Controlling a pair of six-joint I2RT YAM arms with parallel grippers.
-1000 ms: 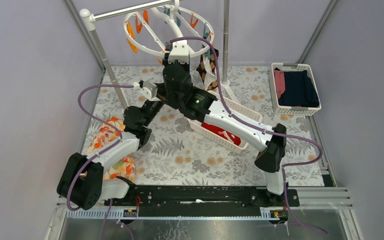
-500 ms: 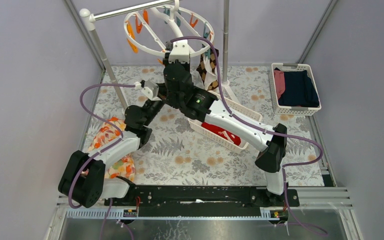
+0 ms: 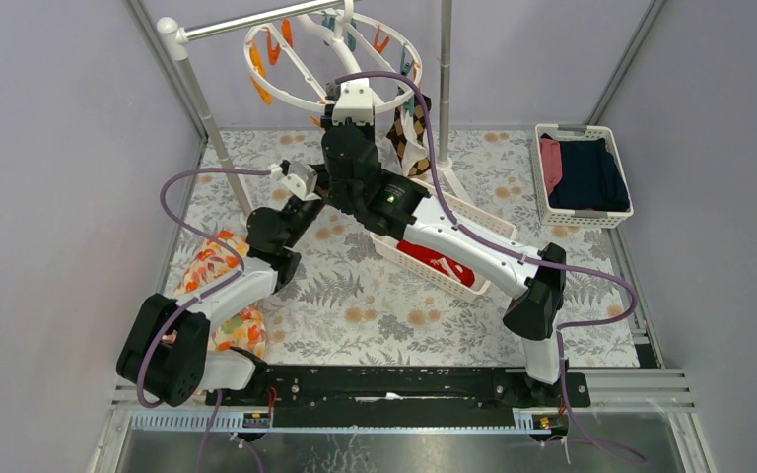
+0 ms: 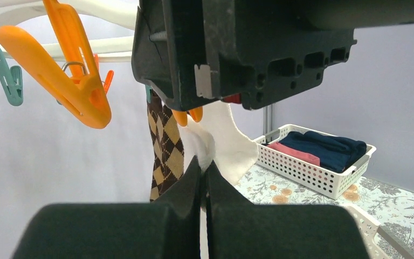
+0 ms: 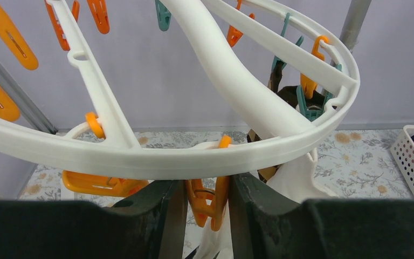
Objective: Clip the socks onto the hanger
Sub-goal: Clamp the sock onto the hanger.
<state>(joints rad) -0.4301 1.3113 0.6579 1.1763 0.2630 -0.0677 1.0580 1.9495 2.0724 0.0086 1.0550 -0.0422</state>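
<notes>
I have the right pincer (image 5: 206, 186) up under the near rim of the hanger (image 5: 140, 156), which hangs at the far end of the table. Its jaws are at a narrow setting, closed on the sides of an orange clothespin (image 5: 215, 208) that dangles from that rim. The left pincer (image 4: 204, 167) is just below and left of it, jaws pressed tight together, with the edge of the white sock (image 4: 232, 145) pinched at the tips and a pale strip of it running down between the fingers. That sock is raised close under the right pincer's body, near the held clothespin, and I cannot tell from here whether it touches the pin. A brown diamond sock (image 4: 164, 148) hangs straight down from the far-right part of the ring, just beside the white one. A red sock (image 3: 432, 262) lies in the long white basket (image 3: 483, 222) in the middle of the table, partly under the right arm. At the far right, a smaller basket (image 3: 542, 187) holds folded navy and pink clothes, well apart from the hanger.
</notes>
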